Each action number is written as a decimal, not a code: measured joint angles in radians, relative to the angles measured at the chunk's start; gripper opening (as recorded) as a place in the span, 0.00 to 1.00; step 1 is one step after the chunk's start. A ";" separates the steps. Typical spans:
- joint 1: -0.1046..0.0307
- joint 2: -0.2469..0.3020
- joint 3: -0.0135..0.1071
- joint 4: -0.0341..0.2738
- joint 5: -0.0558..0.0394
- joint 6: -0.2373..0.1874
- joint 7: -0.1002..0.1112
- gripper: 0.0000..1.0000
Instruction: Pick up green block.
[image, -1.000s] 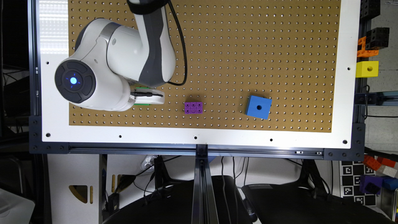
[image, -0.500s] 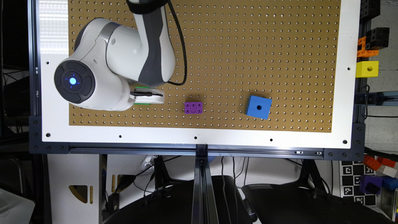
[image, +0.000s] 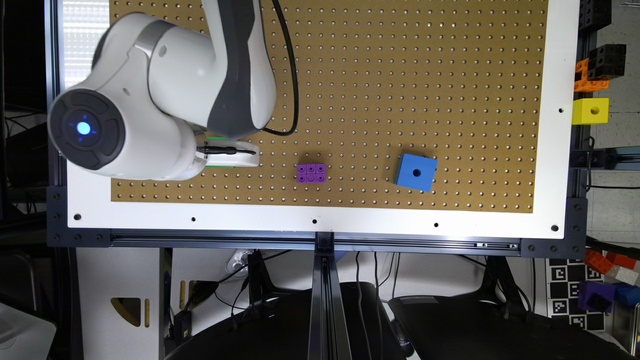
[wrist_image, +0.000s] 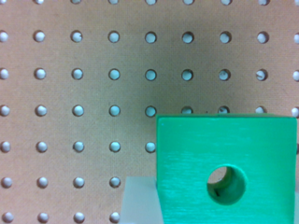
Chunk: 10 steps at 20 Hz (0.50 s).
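studded brick – between green block and holed cube

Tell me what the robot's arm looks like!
The arm is smooth, round and white, with dark grey bands. One end has a black cap with a glowing blue light. A black cable loops along it. The tool is white.

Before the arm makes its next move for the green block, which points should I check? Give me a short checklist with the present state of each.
1. Right target: green block with round hole fills the wrist view: ok.
2. Gripper is at the block; green slivers show beside it in the exterior view: ok.
3. One pale finger lies against the block's side: ok.
4. Second finger on the opposite side: cannot tell.
5. Block lifted off the pegboard: cannot tell.
6. Purple brick and blue cube stand apart from the gripper: ok.
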<state>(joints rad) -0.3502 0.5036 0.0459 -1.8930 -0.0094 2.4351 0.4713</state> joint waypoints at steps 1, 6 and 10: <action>0.000 -0.014 0.000 0.000 0.0000 -0.015 0.000 0.00; 0.000 -0.063 0.000 0.000 0.0001 -0.065 0.000 0.00; 0.000 -0.086 0.000 0.000 0.0001 -0.082 0.000 0.00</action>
<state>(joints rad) -0.3501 0.4181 0.0460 -1.8931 -0.0093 2.3526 0.4714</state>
